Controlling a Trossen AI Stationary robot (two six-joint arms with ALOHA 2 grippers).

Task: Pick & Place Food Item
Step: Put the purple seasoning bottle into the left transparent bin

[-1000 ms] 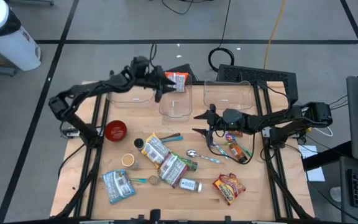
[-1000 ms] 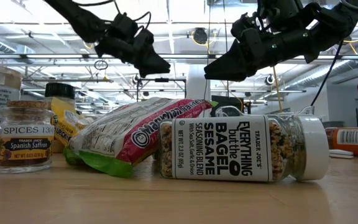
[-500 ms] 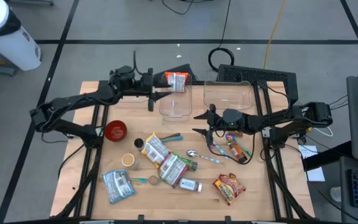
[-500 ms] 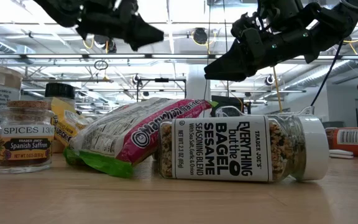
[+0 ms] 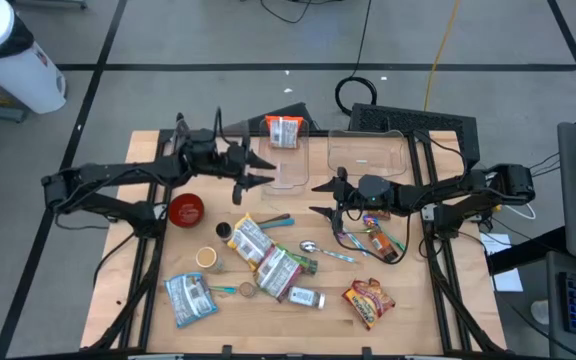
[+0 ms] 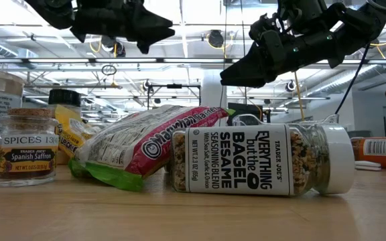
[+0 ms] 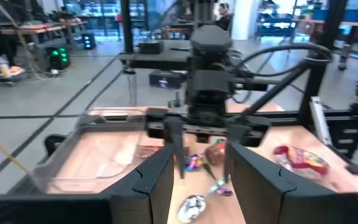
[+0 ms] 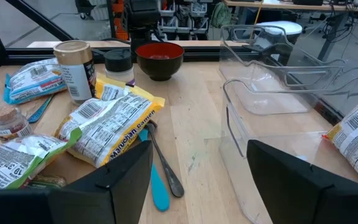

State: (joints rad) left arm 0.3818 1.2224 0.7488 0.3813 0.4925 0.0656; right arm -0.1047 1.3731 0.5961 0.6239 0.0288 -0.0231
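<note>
Looking down at the wooden table (image 5: 148, 290), we see lots of food things. A red and white food packet (image 5: 285, 130) lies at the far edge of the table, at the far wall of a clear bin (image 5: 290, 170), and we cannot tell whether it is inside. Another clear bin (image 5: 366, 152) sits beside that one, toward the right edge. The left gripper (image 5: 260, 171) hangs in the air just by the first bin, and its two fingers stand apart with nothing between them. The right gripper (image 5: 322, 197) hangs above the middle of the table, and its fingers are spread wide and hold nothing. From table height we can read a jar (image 6: 261, 159) lying on its side that says "TRADER JOE'S EVERYTHING but the BAGEL SESAME SEASONING BLEND". A red and green bag (image 6: 146, 143) leans beside it. A little jar (image 6: 24, 146) with a cork top stands up and says "SPICES" and "Spanish Saffron". On the table there is also a red bowl (image 5: 187, 210) near the left edge, a spoon (image 5: 313, 248) in the middle, a blue packet (image 5: 190, 297) at the near left corner and a red snack bag (image 5: 368, 301) toward the near right corner. We can see a yellow bag (image 8: 112, 122) with black bar codes on it.
</note>
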